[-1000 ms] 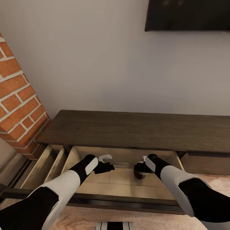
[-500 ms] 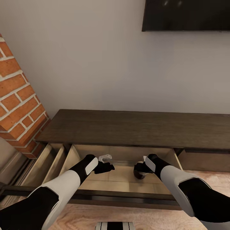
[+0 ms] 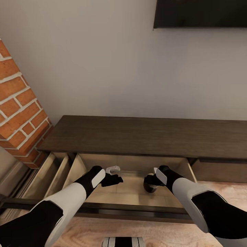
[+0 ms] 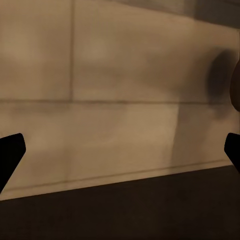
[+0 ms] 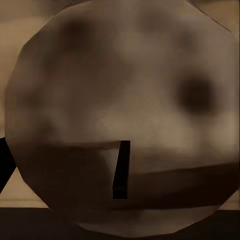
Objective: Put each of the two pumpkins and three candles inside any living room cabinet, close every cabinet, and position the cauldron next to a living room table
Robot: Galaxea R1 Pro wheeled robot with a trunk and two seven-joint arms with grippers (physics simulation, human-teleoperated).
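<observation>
Now — right pincer [image 3: 150,179] holding candle [image 3: 149,187] in open cabinet [image 3: 137,137] drawer | left pincer [image 3: 116,179] spread, empty — likely depositing.

The cabinet [image 3: 144,137] stood against the wall [image 3: 103,68], its drawer [image 3: 130,214] pulled out toward the robot; a brick column [image 3: 20,113] rose at the cabinet's left end; a screen [image 3: 200,13] hung on the wall above the cabinet's right half; the left gripper [image 3: 115,179] hung over the drawer's left part, the right gripper [image 3: 150,180] over its right part, well apart; a candle [image 3: 149,187] hung in the right gripper's grasp over the drawer floor; in the right wrist view the candle [image 5: 125,115] was held in that gripper.
</observation>
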